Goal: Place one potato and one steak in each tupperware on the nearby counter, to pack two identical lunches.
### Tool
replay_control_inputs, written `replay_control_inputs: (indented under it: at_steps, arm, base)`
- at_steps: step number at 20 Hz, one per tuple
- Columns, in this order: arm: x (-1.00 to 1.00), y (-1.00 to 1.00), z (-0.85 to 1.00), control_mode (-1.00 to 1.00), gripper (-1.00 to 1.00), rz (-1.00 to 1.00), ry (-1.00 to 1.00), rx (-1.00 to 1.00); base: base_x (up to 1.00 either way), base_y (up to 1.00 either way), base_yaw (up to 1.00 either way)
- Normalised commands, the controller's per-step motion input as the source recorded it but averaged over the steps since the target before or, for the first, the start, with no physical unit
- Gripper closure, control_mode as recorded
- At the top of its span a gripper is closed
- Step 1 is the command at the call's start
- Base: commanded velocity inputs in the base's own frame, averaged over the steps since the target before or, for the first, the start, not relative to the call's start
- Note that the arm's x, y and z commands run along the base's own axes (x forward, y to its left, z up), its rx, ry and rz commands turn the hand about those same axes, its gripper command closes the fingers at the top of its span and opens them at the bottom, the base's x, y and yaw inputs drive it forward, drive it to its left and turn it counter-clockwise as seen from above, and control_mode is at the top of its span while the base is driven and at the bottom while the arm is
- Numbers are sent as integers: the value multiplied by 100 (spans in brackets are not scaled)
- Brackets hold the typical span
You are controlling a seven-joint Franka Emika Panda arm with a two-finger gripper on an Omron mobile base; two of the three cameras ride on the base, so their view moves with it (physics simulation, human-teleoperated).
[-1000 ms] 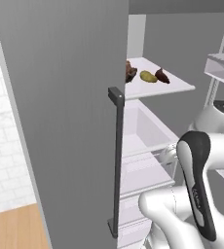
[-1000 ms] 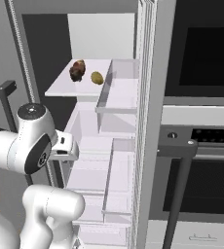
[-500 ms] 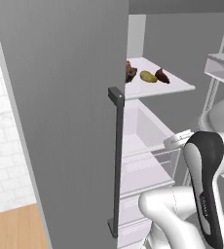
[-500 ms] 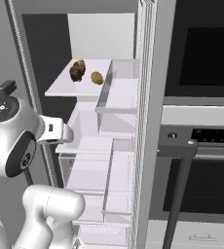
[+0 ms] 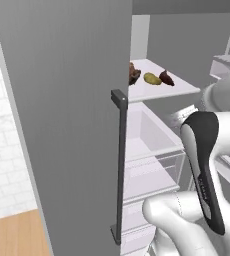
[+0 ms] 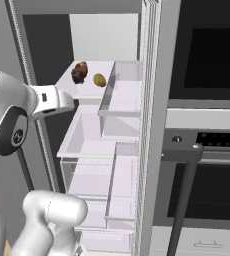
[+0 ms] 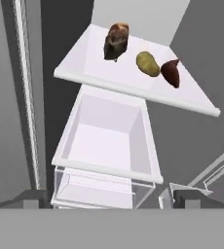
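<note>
Inside the open fridge, a white shelf (image 7: pixel 133 82) carries a yellow-green potato (image 7: pixel 147 63) (image 5: pixel 151 78) (image 6: pixel 99 79). A mottled brown steak (image 7: pixel 116 41) (image 6: pixel 79 71) lies to its left and a dark red-brown piece (image 7: pixel 171 73) (image 5: pixel 166 78) to its right. My gripper (image 7: pixel 106 198) hangs in front of and above the shelf, over the clear drawer. Its fingertips (image 7: pixel 183 196) stand wide apart, open, with nothing between them. The tupperware is out of view. A strip of light brown floor (image 5: pixel 12 235) shows at the lower left of the left base view.
The grey fridge door (image 5: pixel 62 115) with its dark handle (image 5: pixel 119 165) stands open at the left. A clear drawer (image 7: pixel 106 141) sits under the shelf, and door bins (image 6: pixel 122 95) are to the right. A black oven (image 6: pixel 207 150) with a bar handle stands beside the fridge.
The arm has swung up and forward, bringing the hand toward the fridge shelf. The food on the shelf has not moved. The jaws stay open.
</note>
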Motion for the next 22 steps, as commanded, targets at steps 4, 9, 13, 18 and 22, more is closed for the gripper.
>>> replay_control_inputs:
  at_steps: [4, 9, 13, 18, 22]
  arm:
    - [73, -34, 44, -100, -100, 0, 0, -5]
    - [81, -30, 2, -100, -100, 0, 1, 3]
    - [99, 1, 0, -100, -100, -8, 7, 0]
    - [100, -2, -5, -100, -100, -15, 12, 8]
    - [100, -21, -31, -100, -100, -2, 10, 9]
  base:
    - [0, 0, 0]
    - [0, 0, 0]
    - [0, 0, 0]
    - [0, 0, 0]
    - [0, 0, 0]
